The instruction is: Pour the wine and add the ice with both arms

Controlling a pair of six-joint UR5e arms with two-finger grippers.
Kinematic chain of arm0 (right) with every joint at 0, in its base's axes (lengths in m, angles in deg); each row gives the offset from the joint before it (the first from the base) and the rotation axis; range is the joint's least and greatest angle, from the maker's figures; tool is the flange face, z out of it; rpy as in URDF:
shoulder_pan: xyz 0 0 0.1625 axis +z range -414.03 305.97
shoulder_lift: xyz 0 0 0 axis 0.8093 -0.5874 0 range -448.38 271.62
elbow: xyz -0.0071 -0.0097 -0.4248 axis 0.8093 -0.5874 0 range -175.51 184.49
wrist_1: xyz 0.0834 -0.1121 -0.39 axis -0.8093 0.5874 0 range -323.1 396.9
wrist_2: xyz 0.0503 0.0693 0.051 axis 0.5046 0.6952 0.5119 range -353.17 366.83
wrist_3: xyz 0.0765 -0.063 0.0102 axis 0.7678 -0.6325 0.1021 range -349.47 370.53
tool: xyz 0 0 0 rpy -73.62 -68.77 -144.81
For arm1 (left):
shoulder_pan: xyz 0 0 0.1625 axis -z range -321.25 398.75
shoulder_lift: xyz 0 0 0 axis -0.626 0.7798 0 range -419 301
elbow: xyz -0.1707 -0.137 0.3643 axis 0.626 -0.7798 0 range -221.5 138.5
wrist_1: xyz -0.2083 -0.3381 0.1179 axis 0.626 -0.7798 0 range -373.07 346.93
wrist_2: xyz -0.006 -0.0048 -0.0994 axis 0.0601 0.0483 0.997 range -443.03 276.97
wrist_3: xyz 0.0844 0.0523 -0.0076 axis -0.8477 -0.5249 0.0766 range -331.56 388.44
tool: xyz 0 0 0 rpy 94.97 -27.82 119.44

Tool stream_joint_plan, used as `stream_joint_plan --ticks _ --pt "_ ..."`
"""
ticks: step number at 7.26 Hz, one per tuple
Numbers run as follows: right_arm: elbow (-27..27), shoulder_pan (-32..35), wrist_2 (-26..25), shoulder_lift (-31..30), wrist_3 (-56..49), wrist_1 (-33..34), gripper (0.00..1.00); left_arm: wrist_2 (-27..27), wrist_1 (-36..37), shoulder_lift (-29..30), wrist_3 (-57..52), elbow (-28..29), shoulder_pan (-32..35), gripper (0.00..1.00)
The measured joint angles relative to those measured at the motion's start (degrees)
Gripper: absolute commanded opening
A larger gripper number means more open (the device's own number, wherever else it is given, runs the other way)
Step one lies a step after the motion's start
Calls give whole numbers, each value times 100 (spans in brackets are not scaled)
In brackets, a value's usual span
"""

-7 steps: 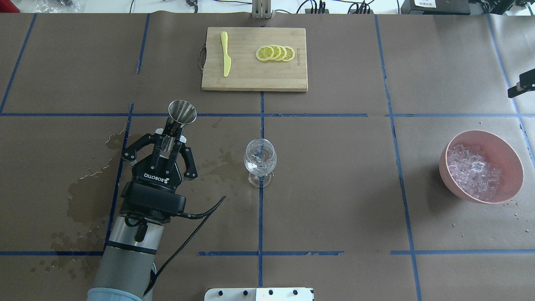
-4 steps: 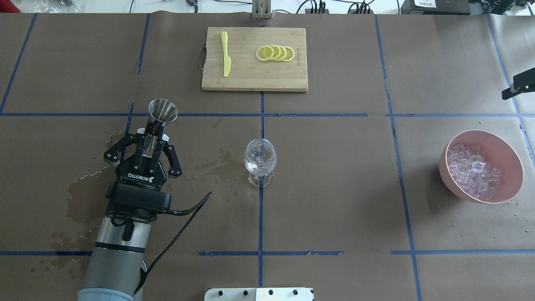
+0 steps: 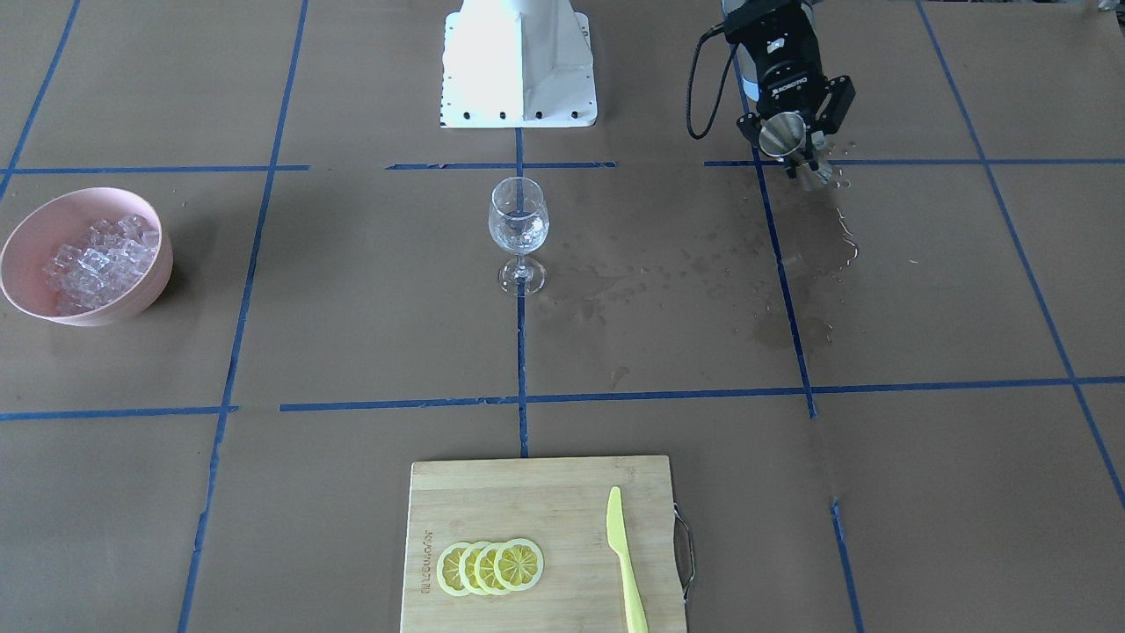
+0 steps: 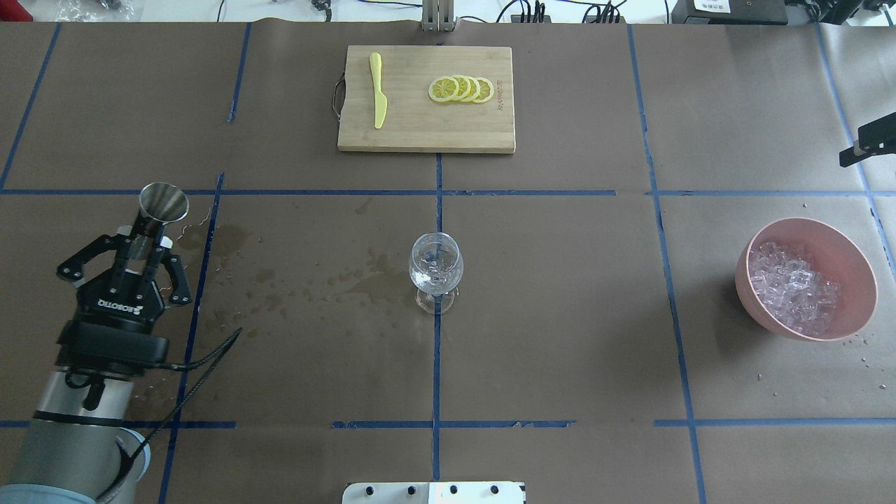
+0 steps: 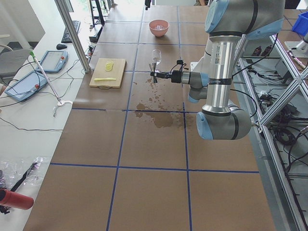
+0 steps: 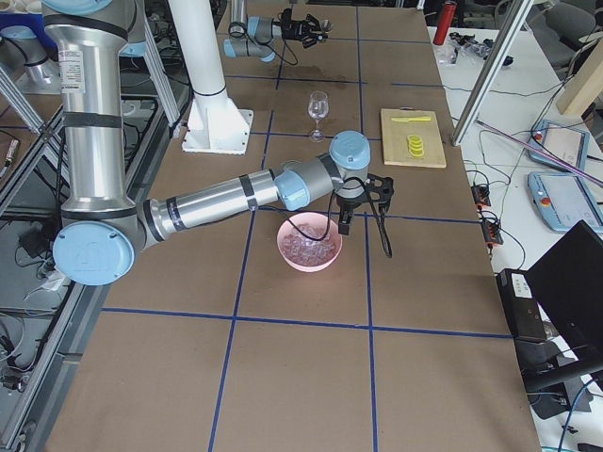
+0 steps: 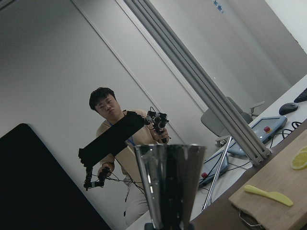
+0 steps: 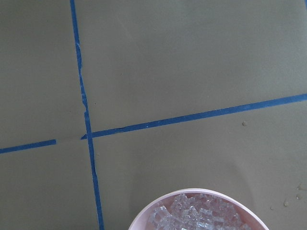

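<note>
My left gripper (image 4: 145, 243) is shut on a steel jigger (image 4: 164, 203) at the table's left side, well left of the wine glass (image 4: 435, 269). The jigger's open mouth faces up. It shows in the left wrist view (image 7: 170, 177). The glass stands upright at the centre and holds a little clear liquid (image 3: 518, 233). The ice (image 4: 794, 288) fills a pink bowl (image 4: 843, 253) at the right. My right gripper (image 6: 363, 202) hovers beyond the bowl's far side. It is open. The right wrist view shows the ice (image 8: 201, 216) at its bottom edge.
A wooden cutting board (image 4: 420, 126) at the far middle carries lemon slices (image 4: 462, 89) and a yellow knife (image 4: 379, 91). Wet stains (image 4: 231, 241) spread over the brown paper between jigger and glass. The white pedestal base (image 3: 517, 61) stands at the near edge. A black part (image 4: 868, 140) pokes in at the right edge.
My left gripper has moved left with the jigger, farther from the wine glass. The black part at the right edge has shifted slightly left. Glass and bowl have not moved.
</note>
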State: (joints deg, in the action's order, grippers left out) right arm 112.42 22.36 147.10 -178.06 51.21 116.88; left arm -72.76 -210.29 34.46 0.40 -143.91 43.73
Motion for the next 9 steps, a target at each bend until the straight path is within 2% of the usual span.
stream_joint_plan --ticks 2,3,5,9 --pt "0 -6 0 2 -2 0 100 207 -847 -1017 -116 -204 3 0" --pt "3 -8 -2 3 -3 0 100 257 -1081 -1302 -122 -230 2 0" --pt "49 -9 -37 2 1 0 100 262 -1197 -1448 -99 -230 -14 0" --pt "114 -43 -87 -5 2 0 100 180 -1106 -1338 -47 -225 -75 0"
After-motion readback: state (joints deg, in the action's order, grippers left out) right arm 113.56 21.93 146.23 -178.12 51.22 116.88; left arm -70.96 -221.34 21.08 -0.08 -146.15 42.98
